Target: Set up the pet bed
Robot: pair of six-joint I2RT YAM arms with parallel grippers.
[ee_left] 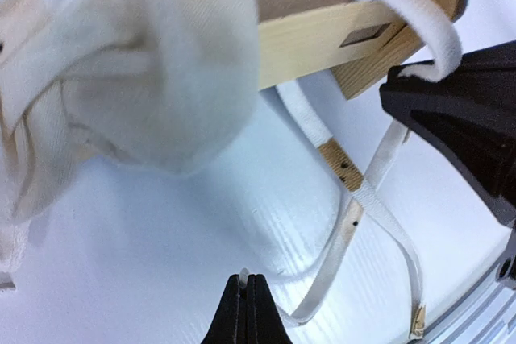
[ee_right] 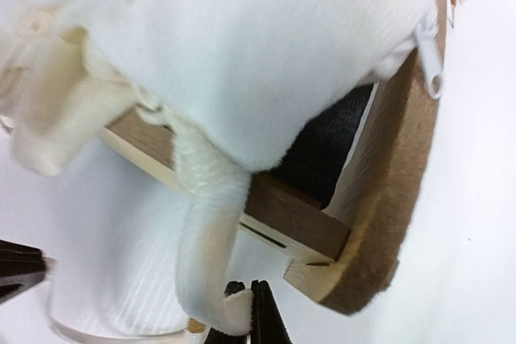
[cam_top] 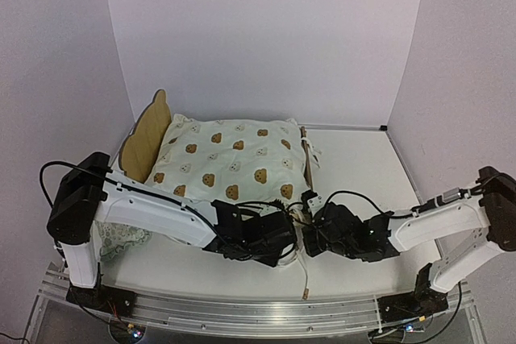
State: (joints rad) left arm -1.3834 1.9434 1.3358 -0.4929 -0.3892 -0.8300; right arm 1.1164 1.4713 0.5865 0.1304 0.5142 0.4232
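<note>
The pet bed (cam_top: 145, 138) stands mid-table with its bear-ear headboard at the left and its footboard (cam_top: 305, 159) at the right. The bear-print cover (cam_top: 230, 159) lies over it. Both grippers meet at its near right corner. My left gripper (ee_left: 246, 281) is shut on the tip of a thin white tie (ee_left: 359, 199) just above the table, below the wooden side rail (ee_left: 322, 38). My right gripper (ee_right: 248, 294) is shut on the end of a thick white tie (ee_right: 205, 231) that hangs from the cover over the rail (ee_right: 298, 223). The dark grey base (ee_right: 330, 151) shows beside the footboard (ee_right: 395, 199).
A pale ruffled pillow (cam_top: 121, 239) lies on the table under my left arm. The right gripper's black body (ee_left: 459, 118) sits close to my left gripper. Walls enclose the table on three sides. A loose tie end (cam_top: 306, 288) trails toward the near edge.
</note>
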